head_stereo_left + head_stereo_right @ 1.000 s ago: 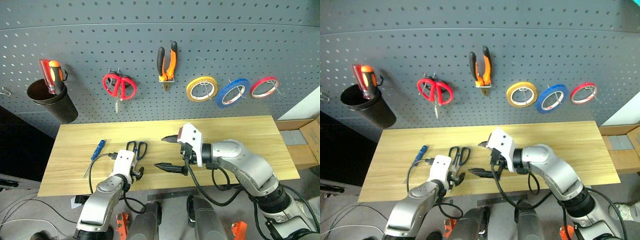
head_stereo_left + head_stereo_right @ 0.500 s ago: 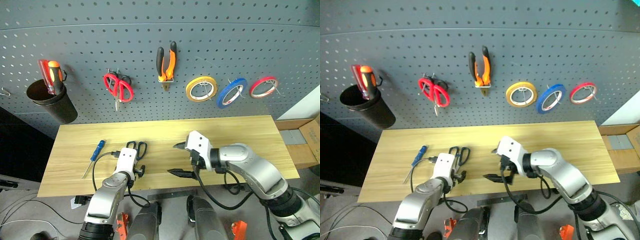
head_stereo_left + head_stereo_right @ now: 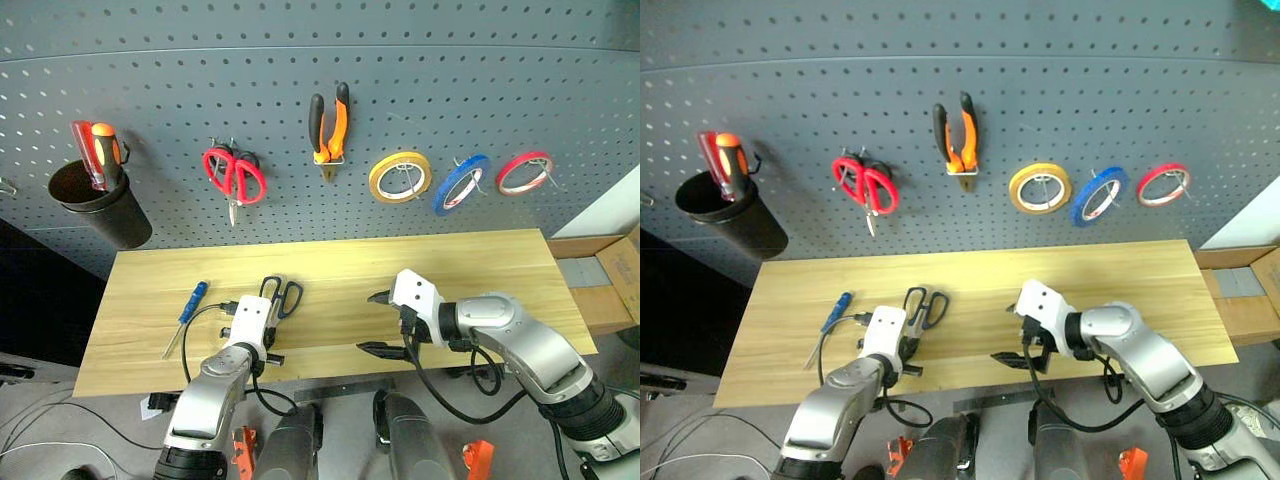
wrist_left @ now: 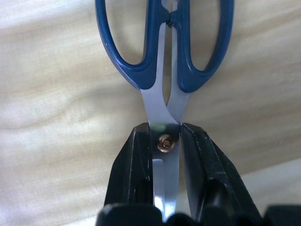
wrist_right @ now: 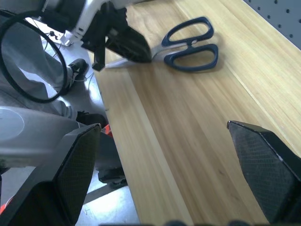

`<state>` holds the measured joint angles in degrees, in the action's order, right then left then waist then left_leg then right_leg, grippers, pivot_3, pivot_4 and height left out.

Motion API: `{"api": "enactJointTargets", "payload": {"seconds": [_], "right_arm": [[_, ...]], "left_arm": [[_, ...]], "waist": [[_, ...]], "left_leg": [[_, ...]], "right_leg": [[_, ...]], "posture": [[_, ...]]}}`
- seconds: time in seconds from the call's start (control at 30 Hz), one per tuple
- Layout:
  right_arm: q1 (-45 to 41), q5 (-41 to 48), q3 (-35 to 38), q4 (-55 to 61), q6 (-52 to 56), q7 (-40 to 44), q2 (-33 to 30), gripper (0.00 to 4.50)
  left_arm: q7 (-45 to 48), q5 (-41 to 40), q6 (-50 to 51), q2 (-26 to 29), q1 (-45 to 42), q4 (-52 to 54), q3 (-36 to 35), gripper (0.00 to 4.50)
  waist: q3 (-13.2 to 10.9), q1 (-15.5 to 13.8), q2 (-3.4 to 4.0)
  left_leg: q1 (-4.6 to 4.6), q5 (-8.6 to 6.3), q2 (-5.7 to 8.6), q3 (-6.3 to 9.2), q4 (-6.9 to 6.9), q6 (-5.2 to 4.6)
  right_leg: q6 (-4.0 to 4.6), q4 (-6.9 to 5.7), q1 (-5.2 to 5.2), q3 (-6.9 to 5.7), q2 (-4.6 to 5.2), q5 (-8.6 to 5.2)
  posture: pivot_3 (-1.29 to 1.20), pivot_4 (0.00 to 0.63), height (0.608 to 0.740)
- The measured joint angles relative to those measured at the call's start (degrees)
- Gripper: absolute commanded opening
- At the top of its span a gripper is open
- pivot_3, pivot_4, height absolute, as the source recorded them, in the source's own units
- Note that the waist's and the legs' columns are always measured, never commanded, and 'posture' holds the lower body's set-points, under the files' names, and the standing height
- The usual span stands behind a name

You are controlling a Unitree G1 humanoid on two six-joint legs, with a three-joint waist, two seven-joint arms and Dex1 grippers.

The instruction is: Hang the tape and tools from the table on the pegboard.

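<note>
— What lay on the table [image 5: 197,127]?
— Blue-handled scissors [image 5: 190,46], blades clamped in the left gripper [image 5: 141,49].
— And the right gripper [image 5: 169,169]?
— Its two black fingers [image 5: 77,165] stood wide apart.

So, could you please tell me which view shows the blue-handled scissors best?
The left wrist view: the scissors are close up, clamped at the pivot by the left end effector. The head views show them small; the right wrist view shows them from the side.
</note>
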<state>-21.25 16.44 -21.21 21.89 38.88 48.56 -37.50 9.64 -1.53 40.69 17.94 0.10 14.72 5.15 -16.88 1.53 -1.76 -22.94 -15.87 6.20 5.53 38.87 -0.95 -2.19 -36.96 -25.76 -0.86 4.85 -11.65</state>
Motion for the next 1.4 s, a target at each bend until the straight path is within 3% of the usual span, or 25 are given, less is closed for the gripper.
{"api": "enactJointTargets", "payload": {"seconds": [0.13,0.37,0.73,1.4], "right_arm": [[-0.7,-0.1,1.2,-2.1,-1.0,0.6,-0.5,4.5],[-1.0,0.6,2.1,-3.3,-3.8,3.9,0.0,4.5],[-4.3,0.5,2.0,-7.3,-7.2,6.7,3.7,4.5],[-6.7,-1.8,1.9,-10.7,-9.6,7.8,5.1,4.5]], "left_arm": [[3.5,-0.3,-18.8,1.2,3.6,7.4,-0.2,0.56],[6.1,-1.2,-35.4,0.5,10.4,13.0,-1.8,0.56],[1.1,-1.0,-40.8,-1.2,8.8,15.4,-14.3,0.56],[2.3,1.1,-40.9,-1.3,3.4,8.5,-12.0,0.56]], "waist": [[0.0,-0.4,0.0],[0.0,-0.9,0.02],[0.0,-2.0,0.01],[0.1,-2.9,-0.02]], "left_leg": [[-0.02,0.0,0.01,0.0,-0.01,0.0],[-0.02,-0.02,-0.01,0.0,-0.07,-0.05],[-0.01,0.01,0.01,0.02,-0.01,0.0],[0.0,0.02,0.01,0.04,0.01,0.02]], "right_leg": [[0.01,0.1,0.05,-0.01,0.06,0.0],[0.02,0.09,0.02,-0.03,0.04,-0.01],[0.0,0.09,0.06,-0.1,0.03,0.0],[-0.01,0.05,0.06,-0.11,-0.01,0.01]], "posture": [[-0.04,0.289,0.74],[0.01,0.276,0.74],[0.03,0.251,0.74],[0.01,0.244,0.74]]}}
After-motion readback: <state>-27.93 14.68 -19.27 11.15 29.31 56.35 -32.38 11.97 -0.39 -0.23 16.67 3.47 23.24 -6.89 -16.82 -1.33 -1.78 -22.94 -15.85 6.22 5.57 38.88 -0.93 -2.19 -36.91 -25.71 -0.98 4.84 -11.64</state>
